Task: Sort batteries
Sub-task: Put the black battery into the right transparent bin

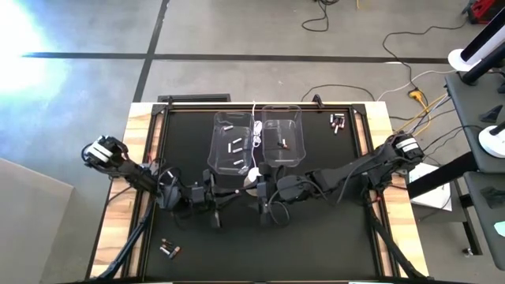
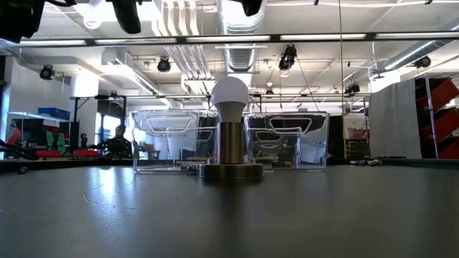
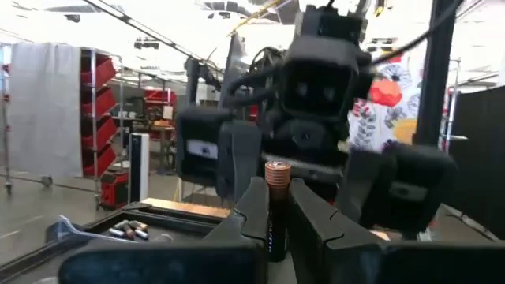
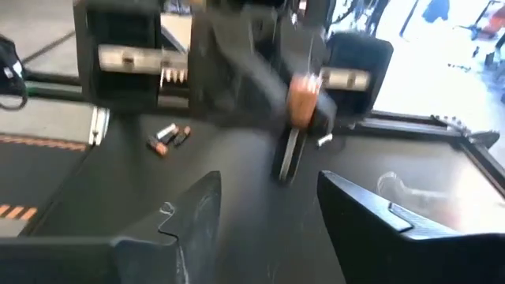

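My left gripper is over the table's middle, shut on a dark battery with a copper-coloured end. My right gripper faces it from the table's right, open, its fingers apart with nothing between them; the battery stands just beyond them. Two clear bins stand at the far middle: the left bin holds silvery batteries, the right bin a dark one. Loose batteries lie on the mat at the far right and near left. My left gripper pinches the battery's dark body between its two fingers. The fingers reach in roughly level from the table's left and lie across the battery. The battery stands about upright, its copper end sticking up above the fingers, lifted clear of the table.
A small lamp with a round white bulb stands between the bins and the grippers; in the low view it shows as a white dome on a metal stem. The black mat has a raised frame around it. A person sits far behind the table.
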`<act>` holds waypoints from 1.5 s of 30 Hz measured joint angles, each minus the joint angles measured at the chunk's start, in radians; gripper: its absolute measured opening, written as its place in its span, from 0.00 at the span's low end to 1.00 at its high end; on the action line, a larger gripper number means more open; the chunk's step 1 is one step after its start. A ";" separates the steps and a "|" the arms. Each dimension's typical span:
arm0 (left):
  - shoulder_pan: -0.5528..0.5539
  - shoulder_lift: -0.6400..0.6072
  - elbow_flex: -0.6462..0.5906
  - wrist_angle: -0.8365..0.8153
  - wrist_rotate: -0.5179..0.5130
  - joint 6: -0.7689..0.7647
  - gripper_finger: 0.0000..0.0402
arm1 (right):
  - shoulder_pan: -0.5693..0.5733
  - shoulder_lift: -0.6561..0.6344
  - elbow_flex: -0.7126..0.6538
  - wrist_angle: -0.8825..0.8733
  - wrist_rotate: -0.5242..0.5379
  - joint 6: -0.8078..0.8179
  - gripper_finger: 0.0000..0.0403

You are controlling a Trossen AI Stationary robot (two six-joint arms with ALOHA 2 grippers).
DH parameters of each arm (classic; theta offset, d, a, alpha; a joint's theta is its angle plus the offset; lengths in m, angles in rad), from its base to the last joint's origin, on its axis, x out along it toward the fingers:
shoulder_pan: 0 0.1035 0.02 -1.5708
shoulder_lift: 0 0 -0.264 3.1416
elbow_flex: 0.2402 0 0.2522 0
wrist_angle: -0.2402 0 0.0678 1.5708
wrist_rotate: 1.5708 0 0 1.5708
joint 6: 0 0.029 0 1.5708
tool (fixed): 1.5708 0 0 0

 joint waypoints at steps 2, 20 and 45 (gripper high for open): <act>0.012 0.000 0.010 -0.041 0.012 -0.018 0.01 | 0.001 0.000 0.000 0.020 0.000 -0.003 0.47; -0.021 -0.025 0.060 -0.153 -0.120 0.000 0.13 | -0.008 -0.037 0.045 -0.186 0.011 -0.015 0.07; -0.132 -0.305 0.031 -0.804 -0.415 -0.324 0.77 | -0.731 0.131 0.185 -0.937 -0.164 -0.192 0.07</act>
